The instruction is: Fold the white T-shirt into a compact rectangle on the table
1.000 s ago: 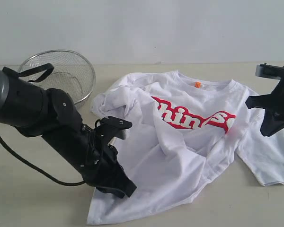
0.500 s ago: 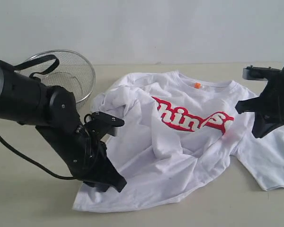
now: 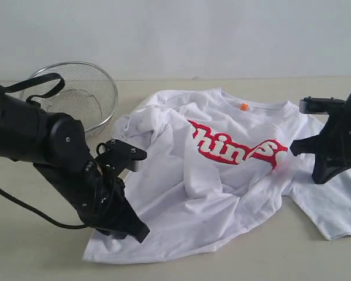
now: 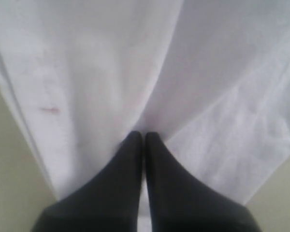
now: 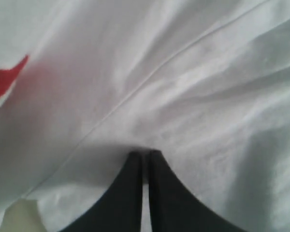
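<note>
From the outside camera we see the whole shirt (image 3: 222,193) lying rumpled on the table (image 3: 35,252). Its collar points toward twelve o'clock, with red lettering (image 3: 234,149) across the chest and an orange tag (image 3: 244,106) at the neck. A wire basket (image 3: 82,88) stands at ten o'clock from the shirt, near its sleeve. The wrist cameras show none of that layout, only white cloth close up, slivers of table and, on the right one, a scrap of red. What they do show is the fingertips, which the outside view barely resolves. The left claw (image 3: 136,233) sits at the shirt's seven o'clock corner. Seen from its wrist, the left claw (image 4: 144,135) has its fingers pressed together, and folds of the cloth run into the tips, so it pinches the fabric there. The right claw (image 3: 317,175) points down at the shirt's three o'clock side by the sleeve. From its own wrist, the right claw (image 5: 144,153) is likewise closed, with cloth puckered at the tips beside a seam.
</note>
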`<state>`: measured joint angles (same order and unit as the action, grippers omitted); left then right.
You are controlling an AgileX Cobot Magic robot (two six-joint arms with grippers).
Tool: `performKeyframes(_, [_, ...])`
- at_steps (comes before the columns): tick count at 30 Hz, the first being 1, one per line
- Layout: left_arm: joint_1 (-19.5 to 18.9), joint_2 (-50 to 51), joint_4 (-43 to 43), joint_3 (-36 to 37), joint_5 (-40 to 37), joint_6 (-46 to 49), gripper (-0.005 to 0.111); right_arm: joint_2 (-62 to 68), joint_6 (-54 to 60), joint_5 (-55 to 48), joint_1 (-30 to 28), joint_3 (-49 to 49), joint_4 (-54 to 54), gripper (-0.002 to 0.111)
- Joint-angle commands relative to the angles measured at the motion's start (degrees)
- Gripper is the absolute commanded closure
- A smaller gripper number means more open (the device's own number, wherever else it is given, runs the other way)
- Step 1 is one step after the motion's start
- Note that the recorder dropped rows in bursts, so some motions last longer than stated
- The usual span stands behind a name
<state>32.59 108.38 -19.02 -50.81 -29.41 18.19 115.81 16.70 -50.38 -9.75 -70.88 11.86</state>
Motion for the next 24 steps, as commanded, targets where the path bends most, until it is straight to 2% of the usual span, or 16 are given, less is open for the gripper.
performKeyframes(1, [0.0,-0.3,3.9,3.2,-4.9,-0.7,0.102,5.0,-0.9,1.7,0.0,0.2,-0.9,0.109])
performKeyframes(6, [0.0,-2.5,3.9,3.3,-5.2,-0.9,0.102,10.6,-5.8,5.1,-2.0,-2.5,-7.7,0.109])
performKeyframes(11, [0.0,-2.5,3.9,3.4,-6.9,-5.2,0.102,15.0,-5.8,3.9,-5.9,-11.6,-8.5,0.109])
performKeyframes(16, [0.0,-2.5,1.0,3.4,-9.8,-7.2,0.102,20.3,-5.7,-0.9,-6.7,-22.1,-8.7,0.109])
performKeyframes(19, [0.1,-2.5,-3.5,3.4,-10.1,-6.6,0.102,23.1,-5.6,-4.0,-6.7,-27.9,-8.7,0.109])
performKeyframes(24, [3.3,-2.5,-18.6,3.5,-10.4,5.1,0.102,24.8,-5.2,-7.2,-6.7,-33.3,-7.9,0.109])
